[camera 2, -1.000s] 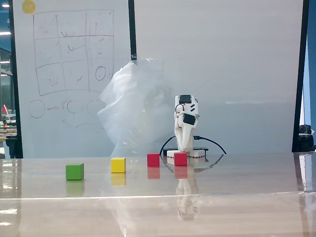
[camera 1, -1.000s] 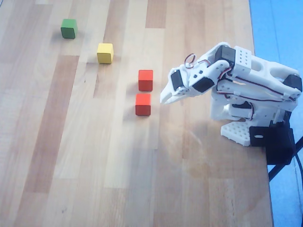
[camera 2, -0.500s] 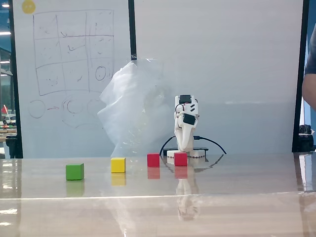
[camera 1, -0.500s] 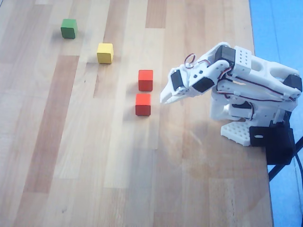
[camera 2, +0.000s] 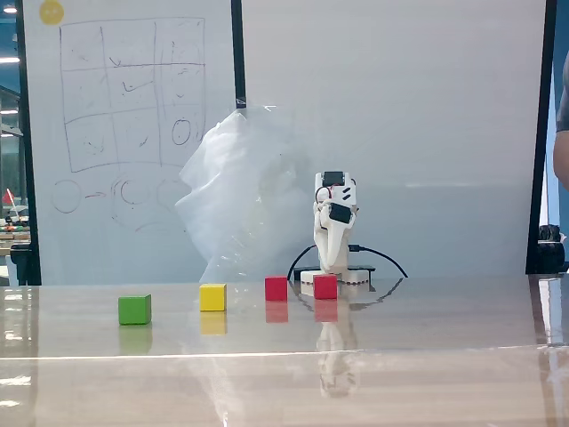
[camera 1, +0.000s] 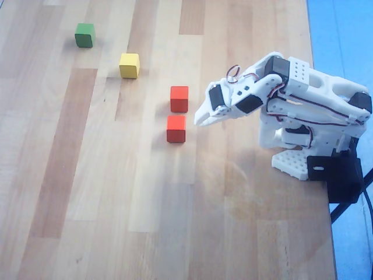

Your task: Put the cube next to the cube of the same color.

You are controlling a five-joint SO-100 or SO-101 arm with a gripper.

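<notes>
Two red cubes sit side by side, a small gap apart: one (camera 1: 179,98) (camera 2: 276,287) and the other (camera 1: 176,129) (camera 2: 325,286). A yellow cube (camera 1: 129,65) (camera 2: 212,297) and a green cube (camera 1: 84,35) (camera 2: 134,309) stand apart from them, each alone. My white gripper (camera 1: 200,121) (camera 2: 332,255) is on the folded arm, just right of the red cubes in the overhead view. It touches neither cube. Its jaws look shut and hold nothing.
The arm's base (camera 1: 294,163) is clamped at the right edge of the wooden table (camera 1: 87,204) in the overhead view. In the fixed view a crumpled clear plastic sheet (camera 2: 240,196) and a whiteboard (camera 2: 124,133) stand behind the table. A black cable (camera 2: 382,258) runs from the base.
</notes>
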